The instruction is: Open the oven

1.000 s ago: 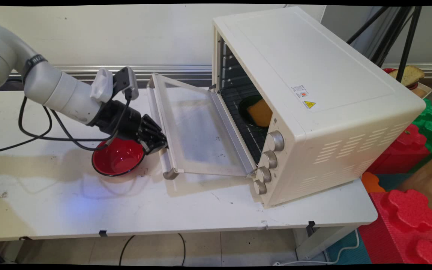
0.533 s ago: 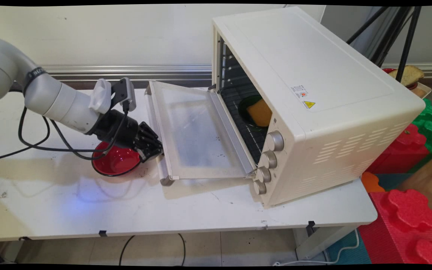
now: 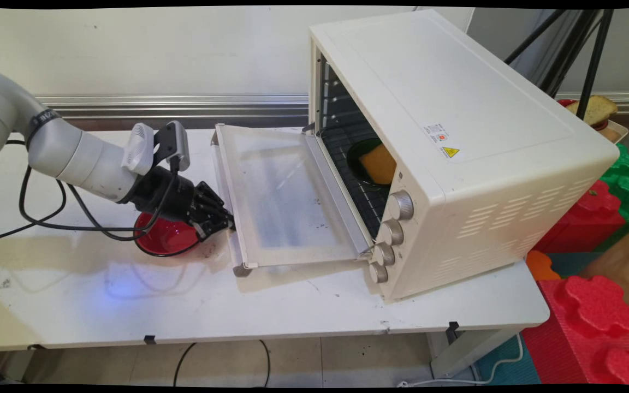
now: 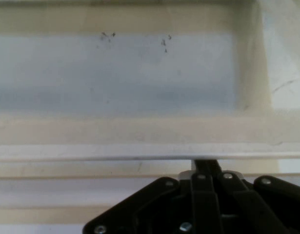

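My claw [image 3: 226,225], clamped on the handle [image 3: 231,240] of the oven door [image 3: 279,191], has swung it lower over the last sec, now approx flat, red bowl [image 3: 164,238] beside the handle on the desk [image 3: 292,305].

The main view looked down from above the near side of the white table [image 3: 271,311], facing across it toward the wall behind. It stood far enough back to take in the whole toaster oven [image 3: 456,147] at centre right, its open door [image 3: 284,196] in the middle of the frame, and the arm entering from the left. The hand view sat on the hand and looked along the gripper [image 4: 203,168], whose black linkage rose from the bottom edge. It was very close: the door [image 4: 140,78] and its handle bar [image 4: 115,152] filled nearly the whole frame. Both views shared that door.
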Controlling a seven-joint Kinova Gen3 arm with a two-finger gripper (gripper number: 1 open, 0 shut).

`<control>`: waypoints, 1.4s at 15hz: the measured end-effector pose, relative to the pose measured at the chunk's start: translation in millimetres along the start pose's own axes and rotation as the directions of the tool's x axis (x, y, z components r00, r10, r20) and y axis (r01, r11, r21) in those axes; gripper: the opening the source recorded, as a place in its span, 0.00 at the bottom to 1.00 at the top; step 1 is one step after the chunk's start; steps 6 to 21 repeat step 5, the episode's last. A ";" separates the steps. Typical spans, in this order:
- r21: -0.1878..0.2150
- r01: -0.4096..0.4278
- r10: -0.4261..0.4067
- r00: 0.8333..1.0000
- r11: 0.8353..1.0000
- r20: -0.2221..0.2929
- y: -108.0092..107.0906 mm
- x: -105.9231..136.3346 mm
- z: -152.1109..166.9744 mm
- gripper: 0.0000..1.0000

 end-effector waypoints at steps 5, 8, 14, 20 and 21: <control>0.011 -0.002 0.002 1.000 1.000 -0.003 0.9 -7.9 -5.0 0.00; 0.011 -0.002 0.002 1.000 1.000 -0.003 0.9 -7.9 -5.0 0.00; 0.011 -0.002 0.002 1.000 1.000 -0.003 0.9 -7.9 -5.0 0.00; 0.011 -0.002 0.002 1.000 1.000 -0.003 0.9 -7.9 -5.0 0.00; 0.011 -0.002 0.002 1.000 1.000 -0.003 0.9 -7.9 -5.0 0.00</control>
